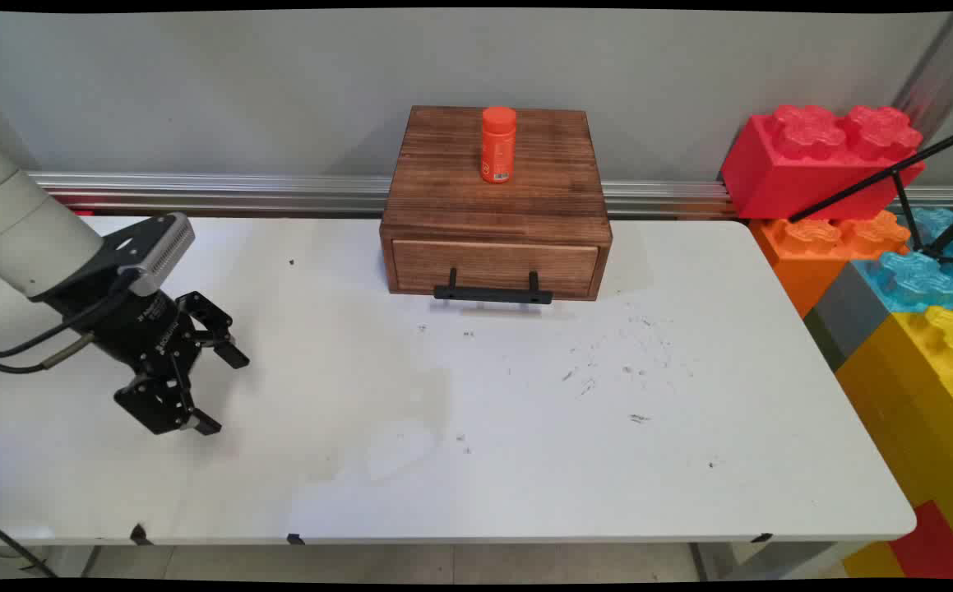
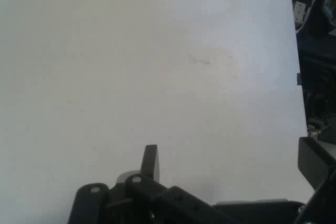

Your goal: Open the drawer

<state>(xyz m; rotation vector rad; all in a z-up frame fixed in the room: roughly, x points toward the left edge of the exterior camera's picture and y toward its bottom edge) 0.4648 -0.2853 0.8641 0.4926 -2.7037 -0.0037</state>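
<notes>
Over the table's [image 1: 525,460] left part hangs the gripper [image 1: 221,386], its two fingers spread wide apart with nothing between them, tilted down and toward the picture's right in the main view. It touches nothing; bare white tabletop lies beneath it, and the hand view shows mostly that surface, with one finger [image 2: 150,162] rising near the bottom middle and the other at the right edge. Black cables [image 1: 16,349] trail from the wrist toward the left. Well away from the gripper, at the table's far edge against the wall, stands a dark wooden box [image 1: 496,205] with one drawer [image 1: 495,267] in its front, shut, and a black bar handle [image 1: 492,293] running level across the drawer's lower part. On the box's top, near its middle, stands a bottle [image 1: 497,145], orange with an orange cap, upright, its long axis vertical and the cap uppermost; a small pale label shows low on its side. Past the table's right end are stacked big toy bricks [image 1: 821,160], red on orange, with blue and yellow ones nearer.
</notes>
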